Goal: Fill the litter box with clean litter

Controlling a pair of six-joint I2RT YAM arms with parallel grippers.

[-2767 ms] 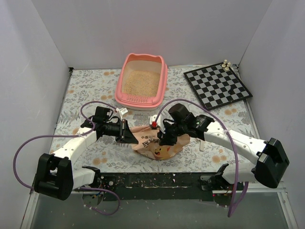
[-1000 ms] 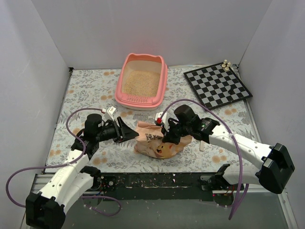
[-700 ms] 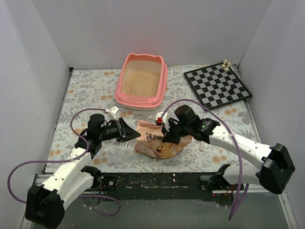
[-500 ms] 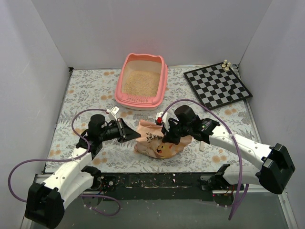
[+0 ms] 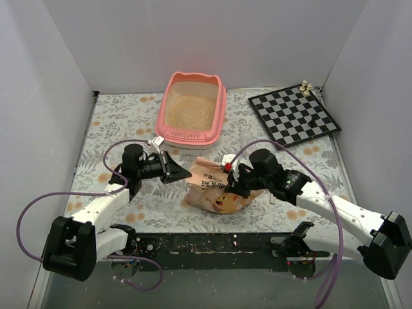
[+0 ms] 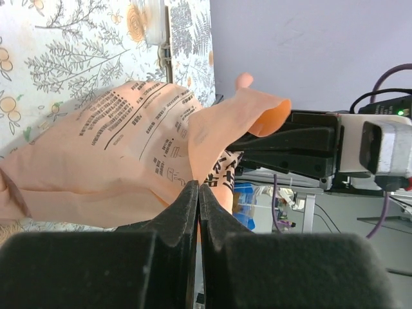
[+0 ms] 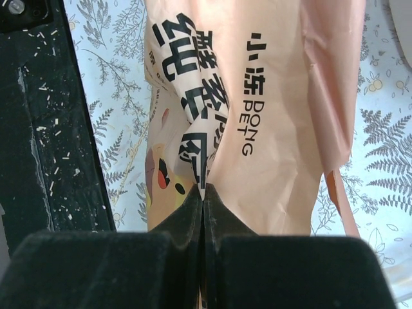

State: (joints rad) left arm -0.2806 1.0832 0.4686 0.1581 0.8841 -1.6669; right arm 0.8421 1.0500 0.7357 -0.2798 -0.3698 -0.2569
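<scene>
Litter box at far middle of table, part-filled with litter. Nearer, between arms: bag. Left pincer pinches its left edge, right pincer its right fold. Advice: raise both evenly, tip slowly over box; thin film may slip.

Bright, even light, soft shadows, overhead view sharp (wrist views' near foreground blurred)

orange bag printed "DONG PET" in black capitals below small Chinese characters, large bold black Chinese characters beside them, fine black print on its other face, too small to read
</scene>
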